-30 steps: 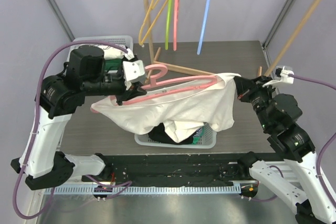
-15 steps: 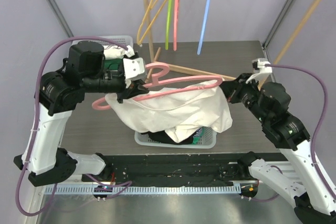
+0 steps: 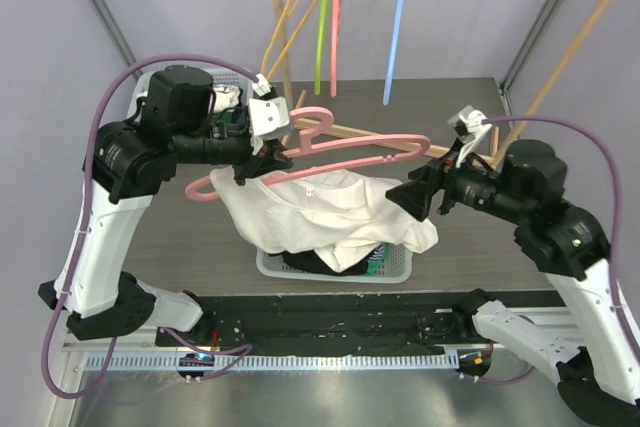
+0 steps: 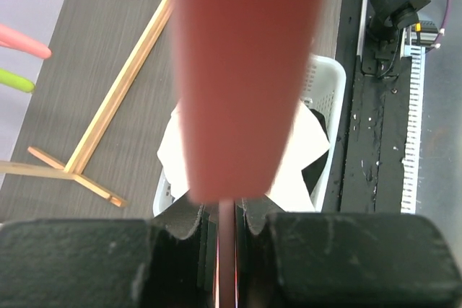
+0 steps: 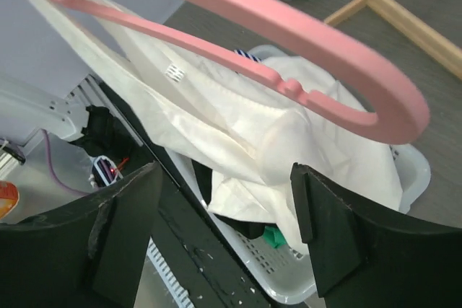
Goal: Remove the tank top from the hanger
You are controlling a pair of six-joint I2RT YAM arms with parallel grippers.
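Hanging from the pink hanger [image 3: 345, 154] that the left gripper [image 3: 262, 162] pinches, the tank top [image 3: 320, 209] sags into the basket [image 3: 395, 267]. The right gripper [image 3: 405, 199] gapes empty just beside its right edge.

The tank top [image 3: 320, 209] hangs beneath the hanger [image 3: 345, 158], its lower part lying in the basket [image 3: 396, 265]; the clothes rack [image 3: 352, 133] stands behind them.

Legible text, brands, numbers: none recorded; sole candidate was a small pale sewn tag [image 5: 173, 71] on the white tank top [image 5: 238, 142], just below the pink hanger [image 5: 289, 34], its marks too small to be read.
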